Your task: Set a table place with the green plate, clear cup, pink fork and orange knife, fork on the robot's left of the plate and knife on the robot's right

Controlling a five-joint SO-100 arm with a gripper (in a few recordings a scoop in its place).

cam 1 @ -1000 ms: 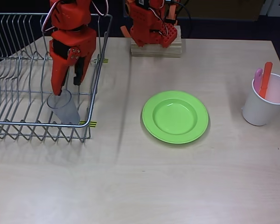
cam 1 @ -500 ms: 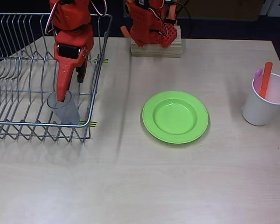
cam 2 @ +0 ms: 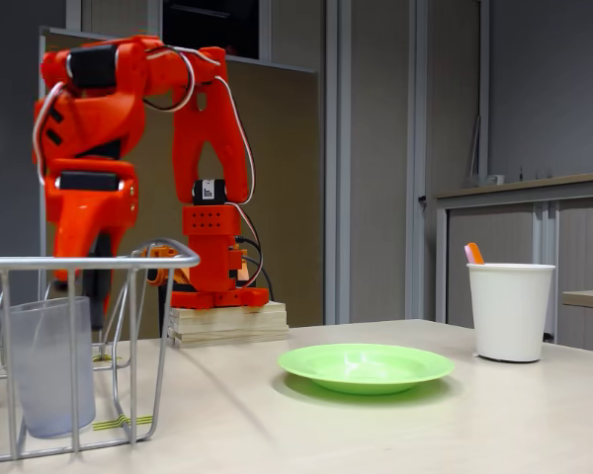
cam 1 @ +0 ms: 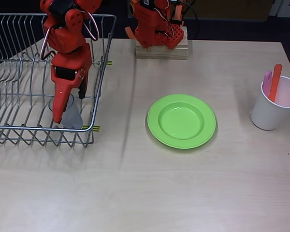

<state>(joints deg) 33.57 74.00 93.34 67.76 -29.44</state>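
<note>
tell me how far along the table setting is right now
Done: only the green plate lies out on the table. In hand: the gripper is down in the wire dish rack at the clear cup, open fingers on either side of it; not yet gripping it. Left: the cup, then the pink fork and orange knife, both standing in the white cup.

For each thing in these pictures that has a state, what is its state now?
clear cup: upright inside the wire rack, between the open gripper fingers
gripper: lowered over the cup, jaws apart
green plate: flat on the table, empty
white cup: upright, holding cutlery
pink fork: standing in the white cup
orange knife: standing in the white cup
</note>
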